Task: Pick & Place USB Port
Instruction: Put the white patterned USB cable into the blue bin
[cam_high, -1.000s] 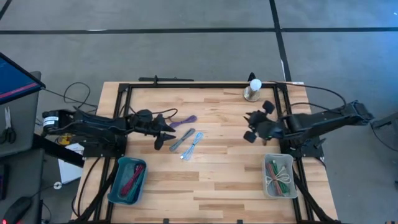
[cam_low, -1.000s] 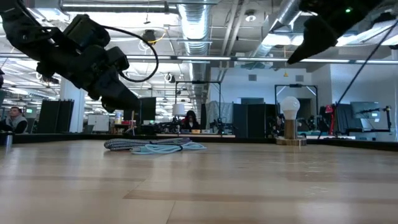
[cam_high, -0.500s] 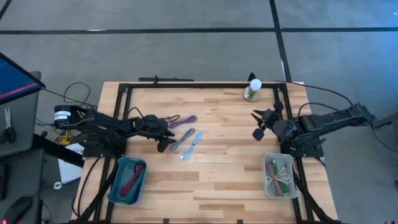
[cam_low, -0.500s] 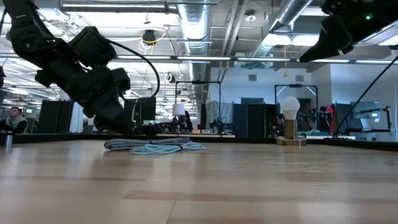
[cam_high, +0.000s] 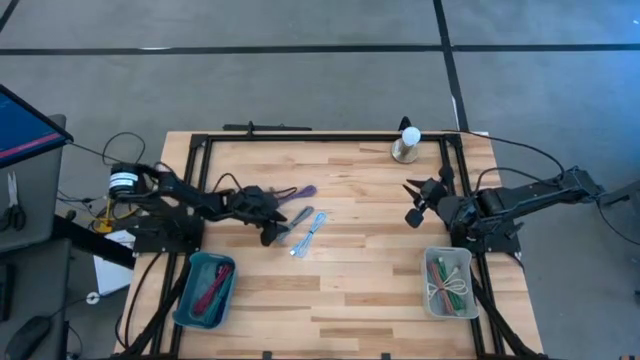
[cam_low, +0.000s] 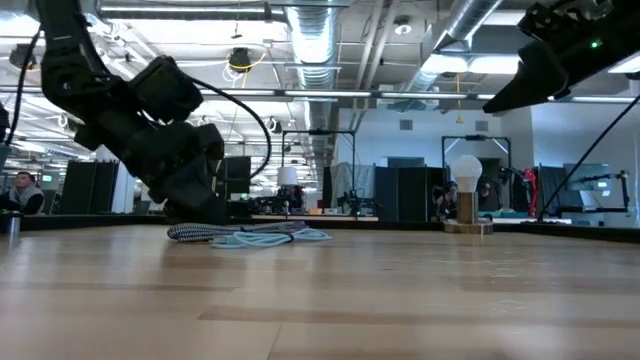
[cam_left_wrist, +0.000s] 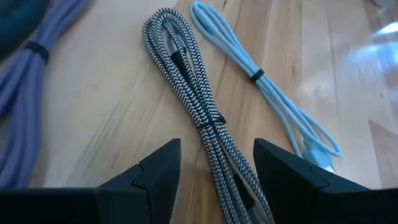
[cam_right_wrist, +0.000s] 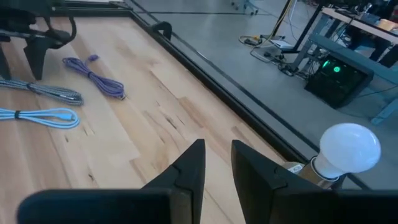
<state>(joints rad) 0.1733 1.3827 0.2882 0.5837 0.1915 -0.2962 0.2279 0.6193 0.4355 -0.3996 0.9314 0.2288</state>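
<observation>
Three bundled USB cables lie flat on the wooden table (cam_high: 340, 290): a purple one (cam_high: 296, 194), a black-and-white braided one (cam_high: 293, 226) and a light blue one (cam_high: 312, 234). My left gripper (cam_high: 272, 228) is low over the near-left end of the braided cable (cam_left_wrist: 186, 81). It is open, with a finger on either side of the bundle. I cannot see it touching the cable. My right gripper (cam_high: 414, 200) hangs raised over the table's right part, open by a narrow gap (cam_right_wrist: 217, 165), with nothing between its fingers.
A teal bin (cam_high: 205, 290) with cables stands at the near left, and a grey bin (cam_high: 448, 283) with cables at the near right. A lamp with a white bulb (cam_high: 407, 143) is at the far right. A black frame (cam_high: 300, 136) runs along the table's edges.
My left gripper has gone down and toward the table's right, onto the end of the braided cable, and its wrist has rolled a little. My right gripper has drawn back toward the table's right edge. The cables have kept their places.
</observation>
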